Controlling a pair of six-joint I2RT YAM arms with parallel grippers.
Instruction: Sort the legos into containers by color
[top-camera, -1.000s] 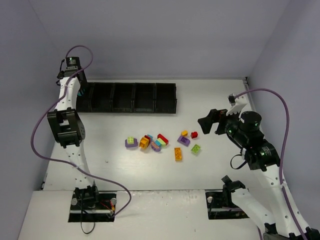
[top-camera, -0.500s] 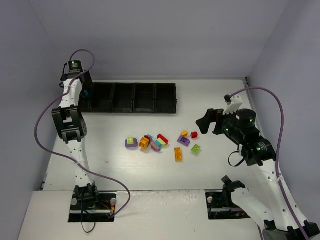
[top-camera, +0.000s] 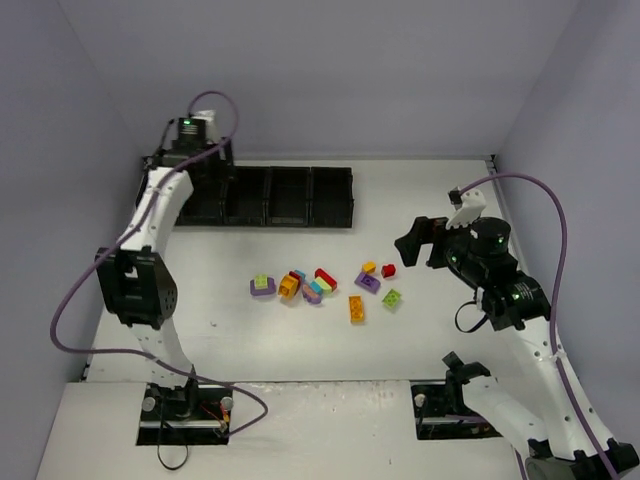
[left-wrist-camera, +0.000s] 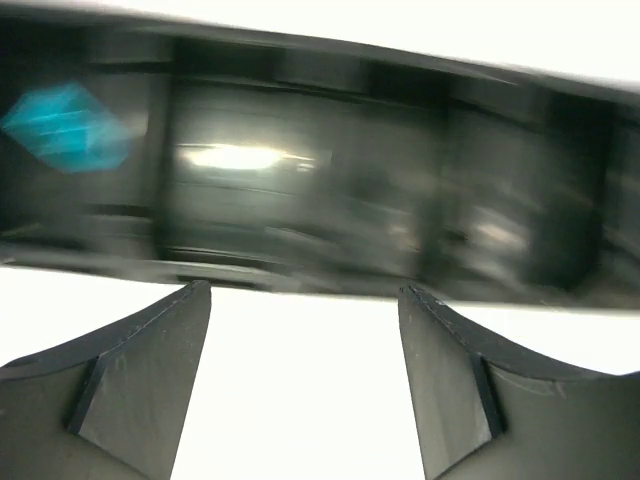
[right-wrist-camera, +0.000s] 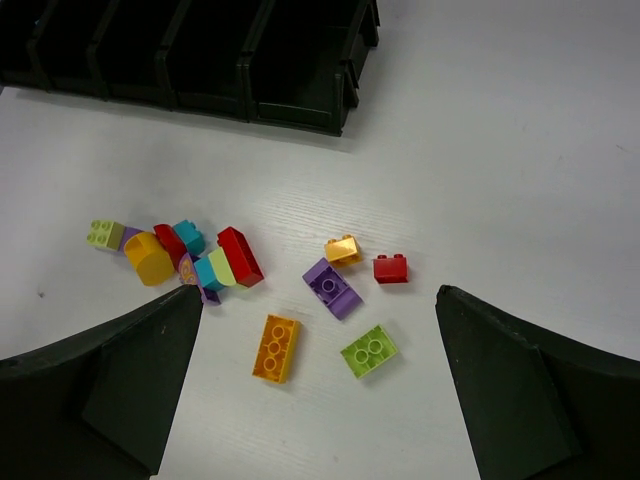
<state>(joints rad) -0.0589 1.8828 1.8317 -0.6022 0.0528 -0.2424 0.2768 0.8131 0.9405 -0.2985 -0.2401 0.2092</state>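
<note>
Apparently release step for teal. Left gripper (left-wrist-camera: 305, 290): spread, nothing pinched, poised over black containers (top-camera: 300, 222); blurred teal brick (left-wrist-camera: 65, 125) lying inside bin toward row's left end, exact compartment unclear. Right gripper (right-wrist-camera: 318, 290): spread wide, empty, hovering above loose legos (right-wrist-camera: 190, 255) on white table (right-wrist-camera: 520, 150), with red brick (right-wrist-camera: 390, 268), small orange brick (right-wrist-camera: 342, 249), purple brick (right-wrist-camera: 333, 287) nearest. Next, likely: swing left gripper back over loose legos, descend on one, straddle without nudging neighbours, pinch, carry to separate bin.
</note>
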